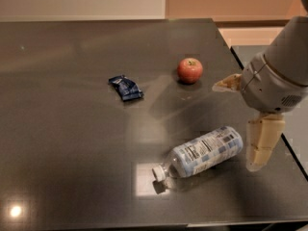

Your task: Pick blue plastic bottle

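Observation:
The blue plastic bottle (204, 152) lies on its side on the dark table (72, 129), near the front right. It is clear with a pale blue-and-white checkered label. Its white cap (158, 173) points to the front left. My gripper (236, 126) hangs at the right, just beyond the bottle's base end and above the table. It is open and empty. One cream finger (262, 141) points down beside the bottle's base, the other finger (227, 83) points left towards the apple.
A red apple (190, 70) stands behind the bottle. A small crumpled dark blue snack wrapper (125, 88) lies left of the apple. The table's right edge (293, 153) runs just under my arm.

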### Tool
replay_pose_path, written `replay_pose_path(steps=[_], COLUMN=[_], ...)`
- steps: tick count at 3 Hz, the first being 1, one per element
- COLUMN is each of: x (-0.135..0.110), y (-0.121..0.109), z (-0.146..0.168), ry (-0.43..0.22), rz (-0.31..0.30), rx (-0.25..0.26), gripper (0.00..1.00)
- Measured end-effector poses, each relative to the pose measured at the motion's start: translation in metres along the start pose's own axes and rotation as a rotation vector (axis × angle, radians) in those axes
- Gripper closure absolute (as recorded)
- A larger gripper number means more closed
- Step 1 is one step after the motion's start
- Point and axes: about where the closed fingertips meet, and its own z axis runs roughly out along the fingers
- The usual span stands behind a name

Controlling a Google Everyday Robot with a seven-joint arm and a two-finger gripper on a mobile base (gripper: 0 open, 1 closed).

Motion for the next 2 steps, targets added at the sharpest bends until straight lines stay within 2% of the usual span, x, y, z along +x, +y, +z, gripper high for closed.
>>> replay_pose_path(steps=[2], x=[-0.015], y=[0.009], z=[0.045], ry=[-0.042], rz=[-0.126], rx=[-0.077], gripper=[0.00])
